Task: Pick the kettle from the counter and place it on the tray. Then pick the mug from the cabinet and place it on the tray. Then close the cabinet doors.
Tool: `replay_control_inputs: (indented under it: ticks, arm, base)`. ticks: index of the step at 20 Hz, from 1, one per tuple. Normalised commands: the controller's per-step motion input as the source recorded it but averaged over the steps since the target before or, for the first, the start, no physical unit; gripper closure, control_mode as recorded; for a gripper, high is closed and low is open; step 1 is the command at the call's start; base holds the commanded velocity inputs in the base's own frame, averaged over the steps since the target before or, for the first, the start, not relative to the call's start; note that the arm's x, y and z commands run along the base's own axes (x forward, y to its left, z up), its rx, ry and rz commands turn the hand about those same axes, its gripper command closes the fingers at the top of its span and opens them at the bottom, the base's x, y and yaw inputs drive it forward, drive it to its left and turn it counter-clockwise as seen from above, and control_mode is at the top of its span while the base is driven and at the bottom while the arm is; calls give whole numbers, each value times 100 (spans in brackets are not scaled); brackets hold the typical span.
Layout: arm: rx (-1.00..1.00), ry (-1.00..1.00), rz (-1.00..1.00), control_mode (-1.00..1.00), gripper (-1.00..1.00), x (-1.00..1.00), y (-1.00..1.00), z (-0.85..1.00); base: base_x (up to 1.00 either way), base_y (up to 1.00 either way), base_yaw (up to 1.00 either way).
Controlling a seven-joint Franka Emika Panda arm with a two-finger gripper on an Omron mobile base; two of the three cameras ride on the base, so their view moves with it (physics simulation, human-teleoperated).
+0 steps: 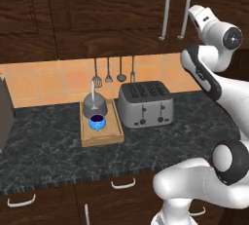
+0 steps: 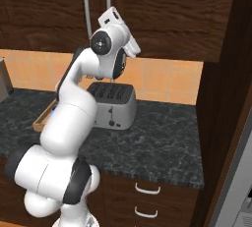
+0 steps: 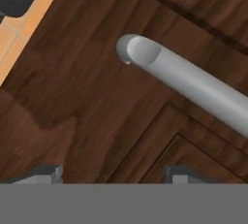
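Pincer: jaws spread apart, holding nothing, facing a closed cabinet door close beside the end of its grey bar handle. On the dark surface, the tray carries the blue mug and, touching behind it, the kettle. Toaster stands just beside the tray.

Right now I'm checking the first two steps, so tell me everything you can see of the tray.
The tray is a light tan wooden rectangle with a low raised rim. It lies flat on the dark marbled counter, just left of the silver toaster. The grey kettle stands on its far half, and the blue mug sits in front of the kettle.
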Motion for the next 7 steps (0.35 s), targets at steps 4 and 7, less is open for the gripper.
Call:
replay_control_inputs:
  ticks: [4,7]
  arm:
    - [0,5,-11,-100,-100,31,-26,-13]
    - [3,3,-4,-100,-100,25,-18,-13]
  base:
    - [0,0,0]
    - [0,0,0]
